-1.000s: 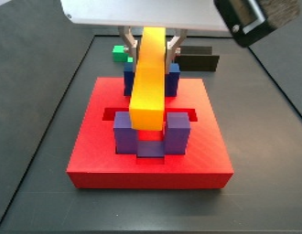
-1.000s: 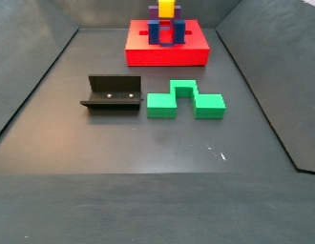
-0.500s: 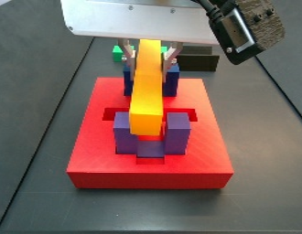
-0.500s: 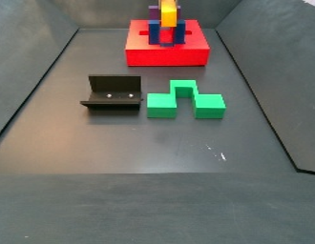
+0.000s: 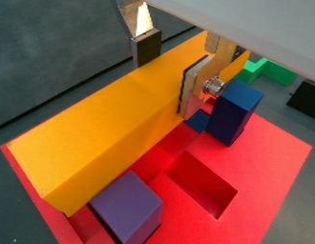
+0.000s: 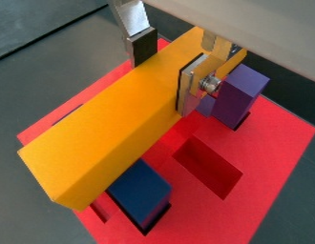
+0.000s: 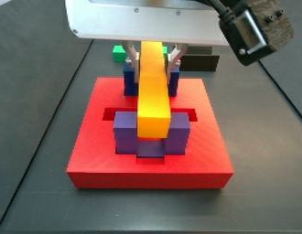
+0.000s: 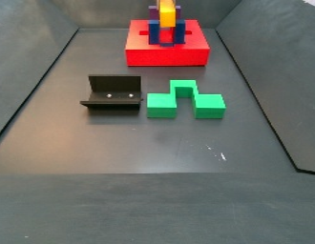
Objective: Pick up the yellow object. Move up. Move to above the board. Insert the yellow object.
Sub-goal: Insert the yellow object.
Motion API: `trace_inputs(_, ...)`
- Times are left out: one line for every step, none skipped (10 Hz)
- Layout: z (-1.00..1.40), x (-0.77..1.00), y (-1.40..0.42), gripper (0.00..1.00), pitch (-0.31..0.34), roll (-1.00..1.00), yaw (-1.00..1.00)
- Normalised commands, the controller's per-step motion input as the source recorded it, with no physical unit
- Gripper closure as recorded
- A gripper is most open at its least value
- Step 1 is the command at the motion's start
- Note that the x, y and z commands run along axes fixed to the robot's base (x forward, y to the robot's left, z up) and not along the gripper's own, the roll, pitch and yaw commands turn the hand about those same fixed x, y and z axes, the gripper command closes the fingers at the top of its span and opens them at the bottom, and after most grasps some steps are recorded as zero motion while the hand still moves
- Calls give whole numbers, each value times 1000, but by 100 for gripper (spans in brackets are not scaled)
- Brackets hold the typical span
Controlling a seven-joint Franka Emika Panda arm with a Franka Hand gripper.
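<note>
Change: since a second earlier the yellow object [image 7: 154, 91] had dropped lower and levelled out between the upright blocks.
Jaws: the gripper [image 5: 173, 65] was clamped on the yellow object, one finger [image 5: 198, 85] flat against its side, at the bar's middle.
Task thing: below the jaws, the bar ran from the purple block [image 5: 127, 212] to the blue block [image 5: 232, 111], over the board [image 7: 104, 164].
Risk: if the bar was tilted or off-centre, its near end could catch on a block top and jam, or twist in the jaws.
Elsewhere: green block [image 8: 186, 100] and fixture [image 8: 112, 93] sat well clear of the jaws.
</note>
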Motion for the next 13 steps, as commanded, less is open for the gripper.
trace_inputs(-63, 234, -100, 100, 64, 213, 0)
trace_inputs(-86, 146, -89, 100, 51, 206, 0)
trace_inputs(-151, 54, -60, 100, 36, 189, -3)
trace_inputs(-189, 11, -34, 100, 50, 241, -63)
trace_inputs(-231, 0, -43, 100, 46, 240, -29)
trace_inputs(-277, 0, 0, 100, 27, 130, 0)
trace_inputs(-266, 0, 0, 100, 26, 51, 0)
trace_inputs(-237, 0, 0, 100, 16, 11, 0)
trace_inputs(-251, 0, 0, 100, 0, 9, 0)
trace_inputs(-269, 0, 0, 100, 0, 0, 0)
trace_inputs(-277, 0, -51, 100, 0, 0, 0)
trace_inputs(-263, 0, -60, 100, 0, 0, 0)
trace_inputs(-251, 0, -71, 100, 0, 0, 0)
